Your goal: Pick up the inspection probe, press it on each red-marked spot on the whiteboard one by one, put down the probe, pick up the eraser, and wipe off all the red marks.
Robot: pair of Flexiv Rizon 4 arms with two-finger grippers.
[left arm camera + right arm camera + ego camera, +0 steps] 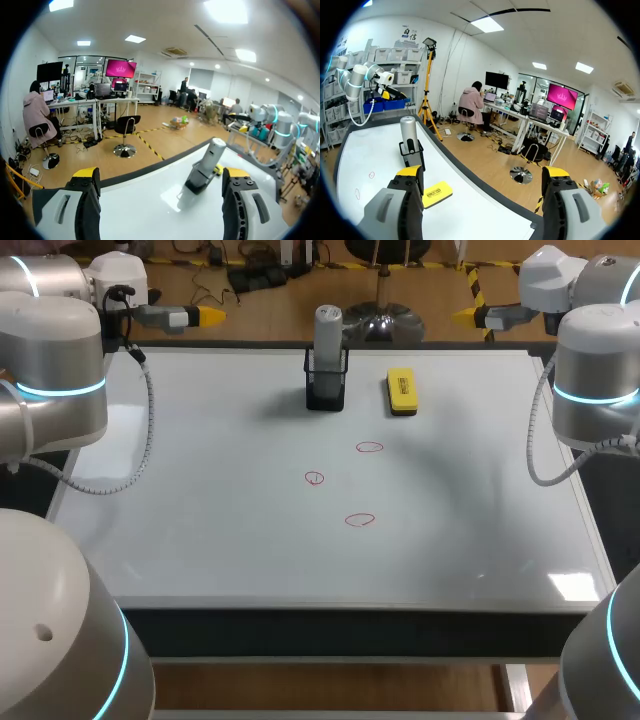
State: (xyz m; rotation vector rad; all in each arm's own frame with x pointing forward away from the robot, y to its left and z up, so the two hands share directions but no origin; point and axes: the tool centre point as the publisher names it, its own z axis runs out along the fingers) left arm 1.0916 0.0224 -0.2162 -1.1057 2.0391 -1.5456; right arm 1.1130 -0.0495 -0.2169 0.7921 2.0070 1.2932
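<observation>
As you view the whiteboard (200, 520), left gripper (160, 175) spread, empty, right gripper (480, 172) same, probe (328, 330) upright in holder (325, 390) at 12 o'clock, eraser (401, 392) at holder's 3, red marks (359, 520) at its 6.

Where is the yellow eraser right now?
In the head view, the yellow block eraser lies flat near the far edge of the white whiteboard, just right of the black holder with the grey cylindrical probe.

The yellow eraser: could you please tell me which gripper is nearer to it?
Right. The right gripper hangs just beyond the whiteboard's far edge behind the eraser; the left gripper is off at the far left corner.
</observation>
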